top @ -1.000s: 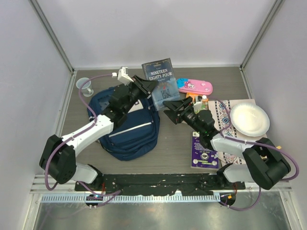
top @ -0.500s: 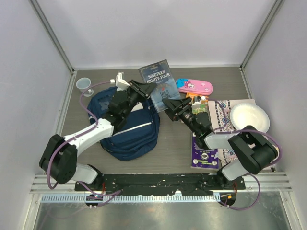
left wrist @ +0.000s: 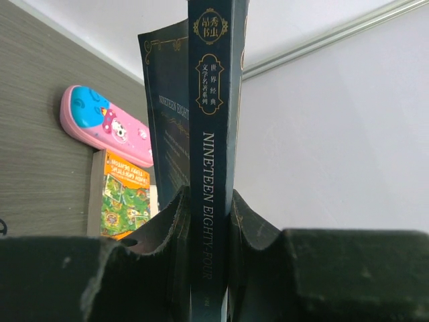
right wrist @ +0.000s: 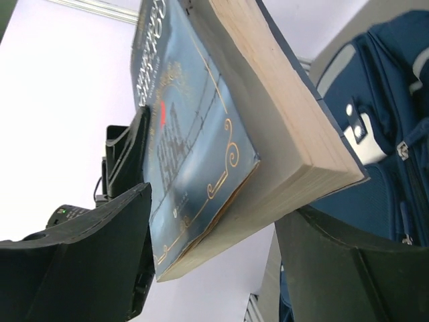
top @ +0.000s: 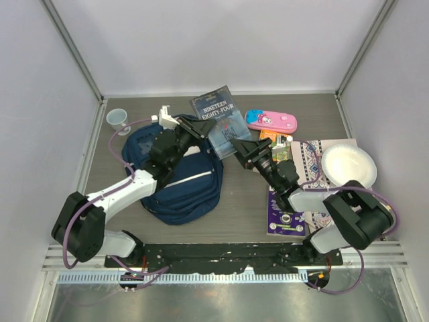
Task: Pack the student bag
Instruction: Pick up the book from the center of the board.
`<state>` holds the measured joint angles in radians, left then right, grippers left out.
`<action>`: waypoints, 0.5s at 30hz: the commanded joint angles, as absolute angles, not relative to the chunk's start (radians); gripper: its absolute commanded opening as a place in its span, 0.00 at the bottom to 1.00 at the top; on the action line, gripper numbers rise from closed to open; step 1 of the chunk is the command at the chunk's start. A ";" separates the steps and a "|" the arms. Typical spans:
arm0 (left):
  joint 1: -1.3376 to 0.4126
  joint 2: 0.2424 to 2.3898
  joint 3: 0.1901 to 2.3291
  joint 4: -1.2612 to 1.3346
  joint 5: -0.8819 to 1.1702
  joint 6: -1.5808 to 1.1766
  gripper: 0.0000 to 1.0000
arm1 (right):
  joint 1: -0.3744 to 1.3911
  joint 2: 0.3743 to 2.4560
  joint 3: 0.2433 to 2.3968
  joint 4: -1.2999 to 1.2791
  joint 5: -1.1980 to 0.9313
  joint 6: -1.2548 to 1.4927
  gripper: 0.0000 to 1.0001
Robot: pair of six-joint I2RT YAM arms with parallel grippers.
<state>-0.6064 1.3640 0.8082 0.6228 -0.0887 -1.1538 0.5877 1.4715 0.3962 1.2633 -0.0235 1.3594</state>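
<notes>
A grey wood-grain table [top: 244,194] sits inside pale walls [top: 221,47]. At its far left corner stands a small clear plastic cup [top: 117,119]. Just right of the cup, the large navy blue fabric backpack with white trim [top: 191,191] lies flat on the table's left half, with the left arm reaching over it. The left gripper [top: 196,127] pinches the spine of a dark blue paperback titled "Nineteen Eighty-Four" [top: 218,115] and holds it up above the backpack's far right corner. The right gripper [top: 236,148] straddles the paperback's near corner with its jaws set wide. I cannot tell whether its fingers [right wrist: 100,255] touch the book. Further right lie a pink oblong pencil case [top: 271,121], an orange illustrated booklet [top: 271,137], a purple book [top: 285,215] and a patterned cloth [top: 312,168]. A white paper plate [top: 348,166] rests on the cloth.
</notes>
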 commanded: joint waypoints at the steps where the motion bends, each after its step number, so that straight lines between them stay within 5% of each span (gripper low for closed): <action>1: -0.612 1.293 0.804 0.753 -0.063 -1.192 0.00 | 0.586 1.373 0.419 1.266 0.035 1.255 0.76; 12: -0.612 1.304 0.821 0.680 -0.014 -1.197 0.00 | 0.578 1.293 0.420 1.169 0.021 1.166 0.52; 15: -0.612 1.299 0.807 0.655 -0.003 -1.200 0.00 | 0.572 1.252 0.433 1.131 0.015 1.123 0.37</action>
